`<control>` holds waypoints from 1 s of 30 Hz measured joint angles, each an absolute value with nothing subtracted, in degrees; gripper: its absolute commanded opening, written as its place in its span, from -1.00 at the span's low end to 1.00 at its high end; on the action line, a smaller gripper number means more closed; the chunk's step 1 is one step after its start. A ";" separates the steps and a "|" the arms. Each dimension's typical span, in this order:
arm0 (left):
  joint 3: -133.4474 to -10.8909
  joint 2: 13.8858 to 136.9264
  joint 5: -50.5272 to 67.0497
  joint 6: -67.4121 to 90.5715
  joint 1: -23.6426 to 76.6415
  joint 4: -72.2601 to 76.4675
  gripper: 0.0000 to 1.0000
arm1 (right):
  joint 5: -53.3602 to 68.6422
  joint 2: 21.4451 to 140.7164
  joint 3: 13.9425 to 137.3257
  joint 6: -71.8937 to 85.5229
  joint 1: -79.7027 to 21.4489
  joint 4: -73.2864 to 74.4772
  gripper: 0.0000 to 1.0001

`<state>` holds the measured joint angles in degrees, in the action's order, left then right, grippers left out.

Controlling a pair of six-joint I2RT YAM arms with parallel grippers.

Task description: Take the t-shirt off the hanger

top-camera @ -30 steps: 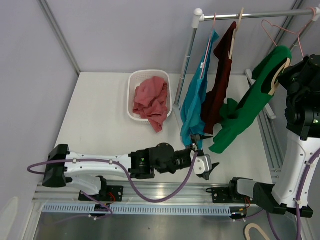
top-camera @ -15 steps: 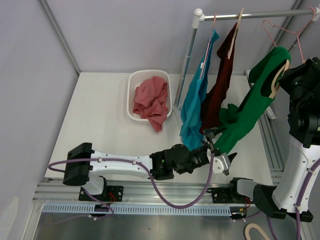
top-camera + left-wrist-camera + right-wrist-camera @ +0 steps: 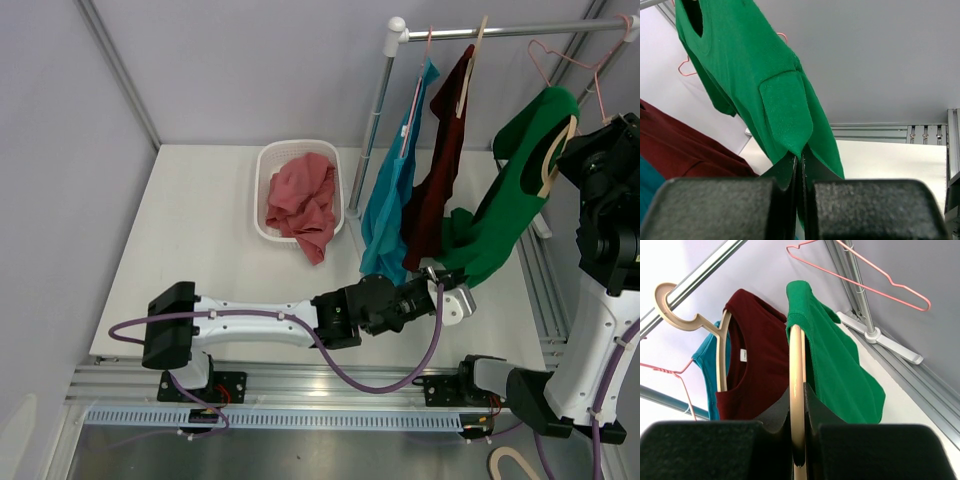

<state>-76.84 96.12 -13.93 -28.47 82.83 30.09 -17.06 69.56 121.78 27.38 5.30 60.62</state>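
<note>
- Green t-shirt [image 3: 505, 210] hangs over a wooden hanger [image 3: 796, 365] at the right side of the table [image 3: 200, 250], with its lower part reaching down toward the near edge.
- Left gripper [image 3: 799, 175] is clenched on a sleeve of the green t-shirt; the cloth is pinched between its two black fingers.
- Right gripper [image 3: 797, 425] is higher up and is grasping the wooden hanger by its middle, outside the green t-shirt.
- A white basket [image 3: 270, 160] stands further back on the table, with a pink cloth [image 3: 300, 205] spilling over its near rim.
- On the rail [image 3: 500, 28] hang a teal shirt [image 3: 385, 215] and a dark red shirt [image 3: 435, 170], beside the green one.
- The dark red shirt has a small white label [image 3: 742, 356] in its collar; the writing is too small to read.
- A bare pink wire hanger [image 3: 860, 275] hangs at the far right.
</note>
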 measured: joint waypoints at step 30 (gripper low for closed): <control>-53.04 80.99 -22.22 -21.41 92.40 34.37 -0.99 | -20.01 81.54 125.78 22.41 5.13 54.46 -1.00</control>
<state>-53.04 80.99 -22.22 -21.41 92.40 34.37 -20.01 81.54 125.78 22.41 5.13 54.46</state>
